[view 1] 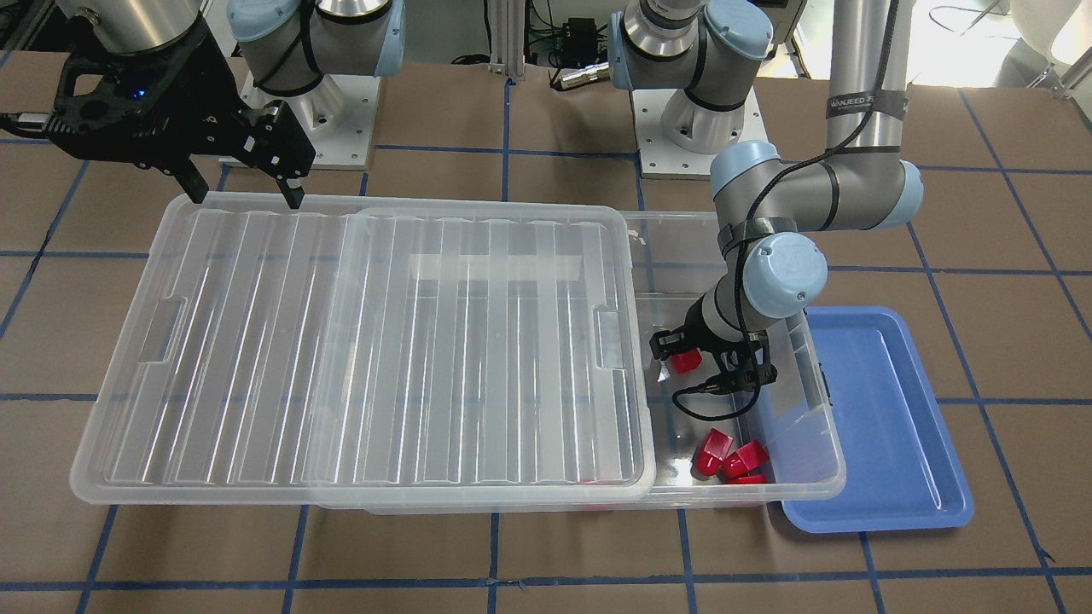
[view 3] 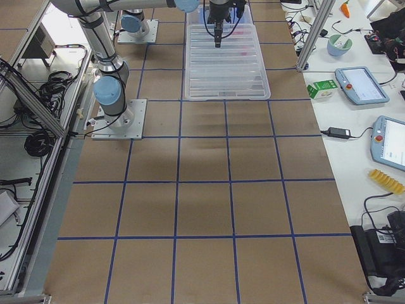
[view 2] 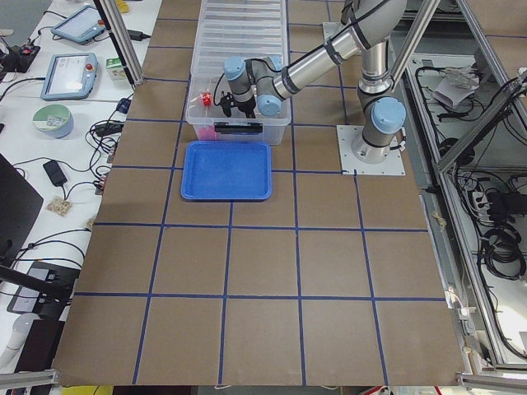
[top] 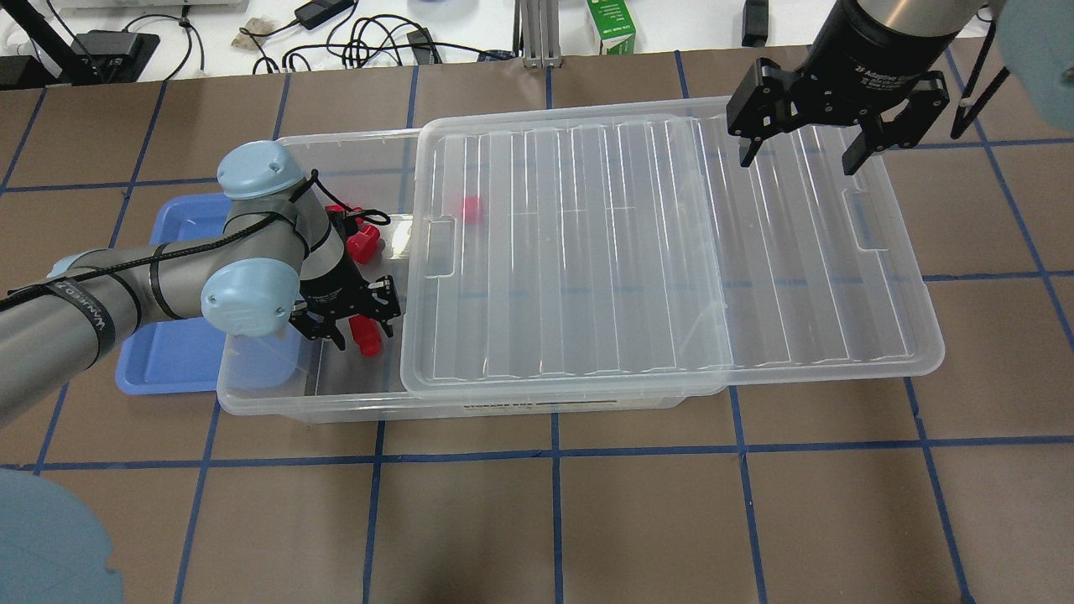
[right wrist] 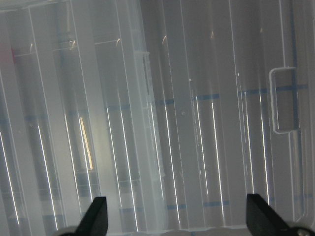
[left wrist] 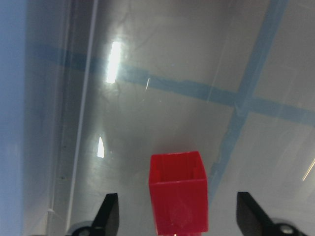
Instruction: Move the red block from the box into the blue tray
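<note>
The clear box point(view 1: 806, 465) has its ribbed lid point(view 1: 384, 341) slid toward my right, which leaves the end by the blue tray point(view 1: 887, 426) uncovered. My left gripper point(view 1: 695, 362) is down in that uncovered end, open, with its fingers on either side of a red block point(view 1: 685, 362) on the box floor. The left wrist view shows this red block point(left wrist: 178, 191) between the spread fingertips point(left wrist: 109, 216), apart from both. My right gripper point(top: 800, 159) is open and empty above the lid's far right end point(top: 831, 210).
Several more red blocks point(view 1: 729, 456) lie in the box's uncovered corner, and one point(top: 471, 208) shows through the lid. The blue tray point(top: 176, 352) lies against the box's left end. A carton point(top: 610, 25) and cables lie beyond the table's far edge.
</note>
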You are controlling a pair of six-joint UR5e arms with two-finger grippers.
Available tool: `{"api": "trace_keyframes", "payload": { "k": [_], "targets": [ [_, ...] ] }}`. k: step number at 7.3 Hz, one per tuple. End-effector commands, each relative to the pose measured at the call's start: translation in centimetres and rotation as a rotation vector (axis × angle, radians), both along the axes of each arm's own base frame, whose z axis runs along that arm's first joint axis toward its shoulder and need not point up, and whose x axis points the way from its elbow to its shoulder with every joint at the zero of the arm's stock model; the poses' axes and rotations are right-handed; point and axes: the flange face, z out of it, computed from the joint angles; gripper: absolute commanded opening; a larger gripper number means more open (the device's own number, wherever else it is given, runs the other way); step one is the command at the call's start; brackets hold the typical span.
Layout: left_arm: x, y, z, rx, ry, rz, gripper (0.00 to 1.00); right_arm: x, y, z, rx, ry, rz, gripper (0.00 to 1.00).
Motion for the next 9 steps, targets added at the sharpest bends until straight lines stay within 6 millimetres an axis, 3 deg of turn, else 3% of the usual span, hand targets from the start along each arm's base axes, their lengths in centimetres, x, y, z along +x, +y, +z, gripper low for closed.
{"api": "trace_keyframes", "payload": {
  "k": [1,3,6,7,8,9],
  "targets": [
    [0.0,-0.2,0.6,-0.015,0.001,-0.009,0.00,0.0,-0.1,0.1,-0.006,0.002,0.001,1.00],
    [1.1,-1.8,5.4,-0.079,-0.038,-0.015,0.00,0.0,-0.1,0.1,-0.006,0.003,0.001,1.00],
    [1.2,-4.5,20.1,-0.053,-0.023,-0.067,0.00,0.0,0.0,0.0,-0.004,0.003,0.001,1.00],
    [1.8,-4.8,22.9,-0.073,-0.019,-0.125,0.00,0.0,0.1,0.2,-0.010,-0.004,-0.003,1.00],
    [4.6,-5.3,23.2,-0.084,-0.008,-0.216,0.00,0.1,0.2,0.3,-0.010,-0.008,-0.003,1.00],
    [10.6,-5.7,22.6,-0.084,0.020,-0.273,0.00,0.1,0.0,0.2,-0.009,-0.007,0.000,1.00]
  ]
}}
